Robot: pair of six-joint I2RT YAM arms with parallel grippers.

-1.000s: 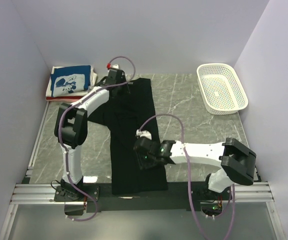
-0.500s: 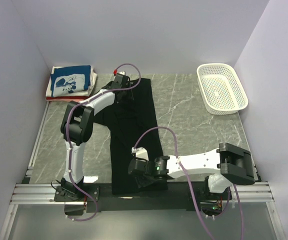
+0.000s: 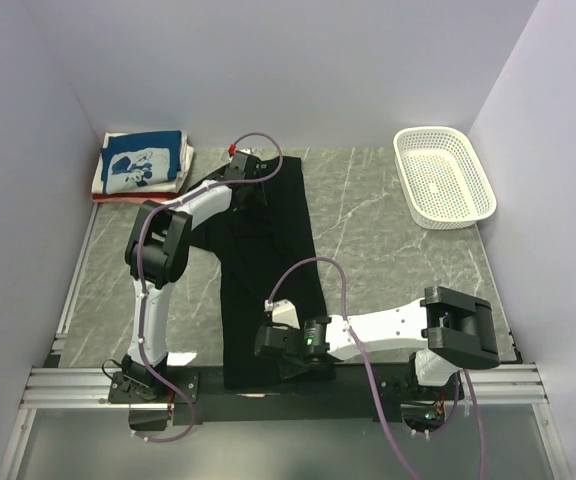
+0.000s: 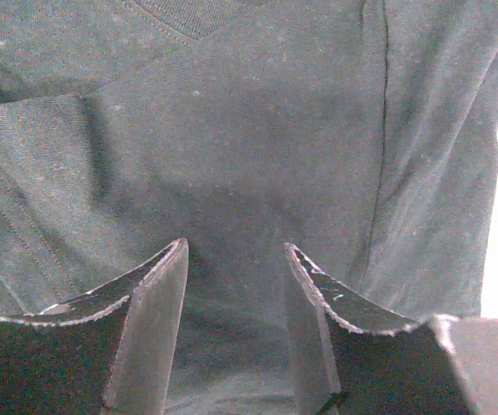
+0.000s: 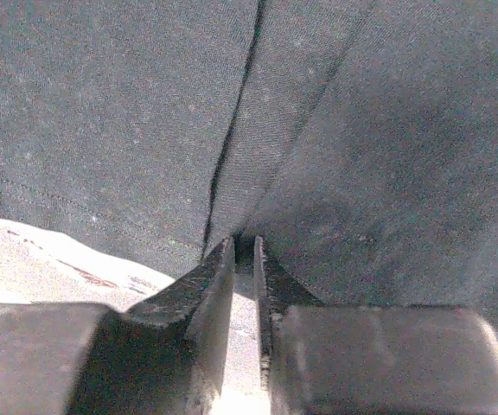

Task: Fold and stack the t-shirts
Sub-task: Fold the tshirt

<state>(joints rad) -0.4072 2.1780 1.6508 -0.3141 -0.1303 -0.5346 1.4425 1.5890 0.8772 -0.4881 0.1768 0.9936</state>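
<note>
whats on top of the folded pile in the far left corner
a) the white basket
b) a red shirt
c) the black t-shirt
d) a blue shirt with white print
d, the blue shirt with white print lies uppermost there; the black t-shirt is laid out lengthwise right beside it.

The table (image 3: 398,260) is grey, stone-patterned, with pale veins. A black shirt (image 3: 268,270) lies flat on it — a long strip down the middle, running from near the far edge to the near edge. In the far left corner sits a stack (image 3: 140,165) of folded shirts, blue with white print on top and a red edge showing at the bottom. A white basket (image 3: 444,178) stands at the far right — well apart from the black shirt.
</note>
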